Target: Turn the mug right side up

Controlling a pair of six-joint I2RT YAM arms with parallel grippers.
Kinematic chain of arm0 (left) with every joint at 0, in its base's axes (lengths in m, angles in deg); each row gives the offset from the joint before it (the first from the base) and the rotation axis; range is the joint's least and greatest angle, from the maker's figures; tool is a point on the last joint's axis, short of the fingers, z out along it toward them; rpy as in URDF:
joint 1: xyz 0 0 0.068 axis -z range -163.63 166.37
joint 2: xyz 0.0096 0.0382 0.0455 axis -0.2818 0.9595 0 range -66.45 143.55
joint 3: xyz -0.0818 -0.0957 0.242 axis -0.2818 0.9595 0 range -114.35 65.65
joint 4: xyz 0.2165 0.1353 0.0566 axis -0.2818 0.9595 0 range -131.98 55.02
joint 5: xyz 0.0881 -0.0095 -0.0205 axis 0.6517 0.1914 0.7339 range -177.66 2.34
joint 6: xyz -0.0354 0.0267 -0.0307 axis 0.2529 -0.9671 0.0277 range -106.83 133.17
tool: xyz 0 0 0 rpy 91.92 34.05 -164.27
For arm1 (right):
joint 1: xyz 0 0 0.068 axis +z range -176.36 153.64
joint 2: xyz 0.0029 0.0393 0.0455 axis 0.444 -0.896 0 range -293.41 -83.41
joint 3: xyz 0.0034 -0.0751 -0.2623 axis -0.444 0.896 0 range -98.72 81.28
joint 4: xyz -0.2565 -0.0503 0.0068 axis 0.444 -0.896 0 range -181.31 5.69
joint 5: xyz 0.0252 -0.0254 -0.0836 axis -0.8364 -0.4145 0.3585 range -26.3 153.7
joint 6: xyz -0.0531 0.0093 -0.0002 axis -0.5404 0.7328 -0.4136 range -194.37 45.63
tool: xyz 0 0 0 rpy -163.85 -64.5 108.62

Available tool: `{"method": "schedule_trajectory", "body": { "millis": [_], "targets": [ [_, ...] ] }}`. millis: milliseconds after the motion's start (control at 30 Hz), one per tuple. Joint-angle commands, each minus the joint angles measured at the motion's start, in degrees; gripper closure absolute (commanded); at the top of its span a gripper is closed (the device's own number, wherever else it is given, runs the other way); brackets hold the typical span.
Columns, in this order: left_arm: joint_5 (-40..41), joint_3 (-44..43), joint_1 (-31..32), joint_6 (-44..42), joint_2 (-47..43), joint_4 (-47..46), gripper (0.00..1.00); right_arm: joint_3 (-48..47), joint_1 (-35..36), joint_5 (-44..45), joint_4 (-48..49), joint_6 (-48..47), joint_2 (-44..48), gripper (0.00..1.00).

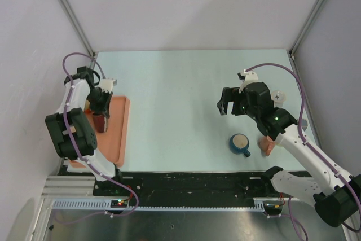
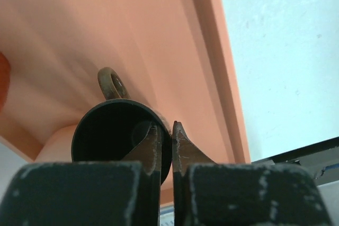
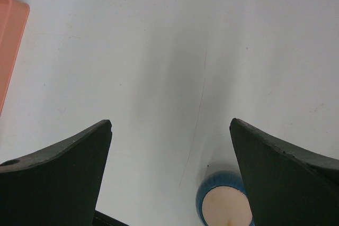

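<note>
A blue mug [image 1: 240,144] stands upside down on the table at the front right, its beige base facing up. It also shows at the bottom of the right wrist view [image 3: 225,206]. My right gripper [image 1: 224,107] is open and empty, above the table behind and left of this mug, with its fingers [image 3: 69,168] spread wide. My left gripper [image 1: 101,112] is over the orange tray [image 1: 119,134], shut on the rim of a dark brown mug [image 2: 114,130]. One finger is inside that mug and one outside; its mouth faces the wrist camera and its handle [image 2: 111,84] points away.
A pink object [image 1: 266,146] lies right of the blue mug, partly under the right arm. The tray's raised rim [image 2: 220,62] runs beside the dark mug. White walls enclose the table at the left, back and right. A black rail runs along the near edge.
</note>
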Motion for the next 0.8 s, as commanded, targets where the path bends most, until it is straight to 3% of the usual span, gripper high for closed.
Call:
{"method": "schedule_trajectory", "body": {
  "millis": [0,267,533,767],
  "targets": [
    [-6.0,-5.5,1.4,-0.3,-5.0,-1.5,1.00,-0.1,-0.2,0.4,2.0,0.2,0.9,0.00],
    [-2.4,4.2,2.3,-0.1,-15.1,-26.7,1.00,-0.1,-0.1,0.1,3.3,0.8,2.4,0.01],
    [-9.6,19.7,2.3,6.9,-20.6,-52.9,1.00,-0.1,1.7,1.5,4.9,0.8,4.8,0.01],
    [-12.3,28.1,2.4,8.2,-21.2,-61.7,1.00,-0.1,5.4,5.5,3.8,0.6,6.6,0.01]
  ]
}}
